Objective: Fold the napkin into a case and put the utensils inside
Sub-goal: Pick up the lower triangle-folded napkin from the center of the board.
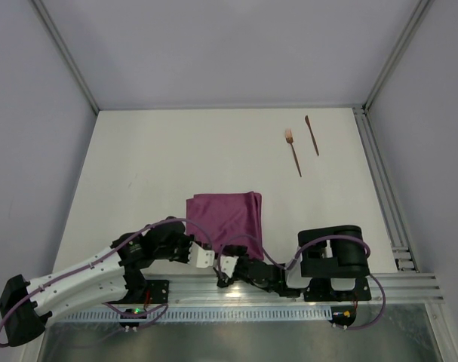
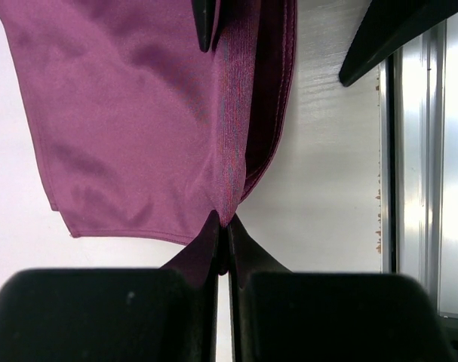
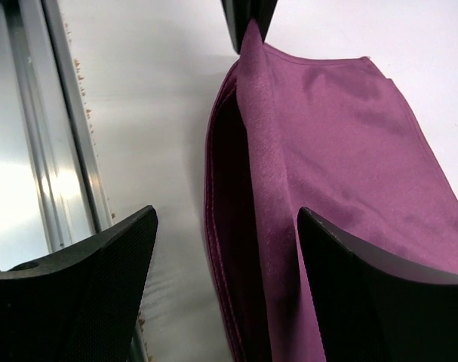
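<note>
Two copper-coloured utensils, a fork (image 1: 293, 151) and a knife (image 1: 311, 136), lay side by side without touching near the far right corner of the surface (image 1: 138, 166), well apart from the napkin (image 1: 227, 215). The magenta napkin lay folded over in layers close to the middle of the near edge, with its stacked edges facing that edge. The left fingers (image 2: 251, 256) were clenched on the cloth at one end of the layered side, pinching up a ridge of fabric that ran along the napkin. The right fingers (image 3: 108, 256) stood spread wide and gripped nothing, one over bare surface just beside the layered side and the other over the cloth. Whether their tips touched down was hard to tell.
</note>
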You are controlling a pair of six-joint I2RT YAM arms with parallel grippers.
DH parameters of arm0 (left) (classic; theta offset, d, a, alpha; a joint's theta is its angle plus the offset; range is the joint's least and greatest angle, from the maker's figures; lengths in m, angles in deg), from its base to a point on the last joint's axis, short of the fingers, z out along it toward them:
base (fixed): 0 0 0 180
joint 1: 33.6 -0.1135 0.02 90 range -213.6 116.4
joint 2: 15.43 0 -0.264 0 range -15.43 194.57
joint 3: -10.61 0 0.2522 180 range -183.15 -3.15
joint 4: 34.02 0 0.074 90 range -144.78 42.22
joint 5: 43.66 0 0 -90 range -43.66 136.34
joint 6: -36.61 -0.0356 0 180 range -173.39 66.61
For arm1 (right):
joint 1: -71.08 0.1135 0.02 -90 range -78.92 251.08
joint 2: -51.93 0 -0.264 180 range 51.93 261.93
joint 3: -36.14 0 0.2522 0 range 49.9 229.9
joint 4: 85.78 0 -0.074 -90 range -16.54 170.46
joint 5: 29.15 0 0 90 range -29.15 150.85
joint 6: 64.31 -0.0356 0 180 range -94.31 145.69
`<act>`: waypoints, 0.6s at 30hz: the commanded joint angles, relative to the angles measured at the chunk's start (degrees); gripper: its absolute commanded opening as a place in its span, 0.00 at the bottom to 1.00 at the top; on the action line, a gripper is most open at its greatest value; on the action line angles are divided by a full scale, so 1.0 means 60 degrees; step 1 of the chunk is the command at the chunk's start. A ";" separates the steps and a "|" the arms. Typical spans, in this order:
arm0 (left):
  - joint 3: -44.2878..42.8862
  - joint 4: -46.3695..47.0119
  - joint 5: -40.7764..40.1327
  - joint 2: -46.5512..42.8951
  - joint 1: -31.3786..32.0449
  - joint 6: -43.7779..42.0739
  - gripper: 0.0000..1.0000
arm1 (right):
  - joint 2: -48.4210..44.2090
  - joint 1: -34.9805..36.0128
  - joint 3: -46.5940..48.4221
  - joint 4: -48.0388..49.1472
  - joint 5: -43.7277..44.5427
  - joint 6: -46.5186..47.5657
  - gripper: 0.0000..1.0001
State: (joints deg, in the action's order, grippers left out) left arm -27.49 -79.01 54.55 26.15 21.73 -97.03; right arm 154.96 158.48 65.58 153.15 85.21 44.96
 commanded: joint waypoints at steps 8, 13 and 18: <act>-0.0514 -0.0055 0.0507 -0.0075 -0.0081 0.0330 0.00 | 0.1462 0.0053 0.0829 0.2754 0.1184 0.0011 0.79; -0.0514 -0.0128 0.0493 -0.0133 -0.0125 0.0286 0.00 | 0.1492 0.0068 0.0653 0.2623 0.1637 -0.0003 0.73; -0.0500 -0.0231 0.0449 -0.0163 -0.0198 0.0227 0.00 | 0.1200 0.0068 0.0171 0.2461 0.2268 -0.0295 0.48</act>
State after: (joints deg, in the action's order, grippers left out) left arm -28.50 -79.90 56.02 25.91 21.01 -95.78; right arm 162.41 158.76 69.12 158.13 94.54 44.85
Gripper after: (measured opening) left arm 0.012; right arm 0.500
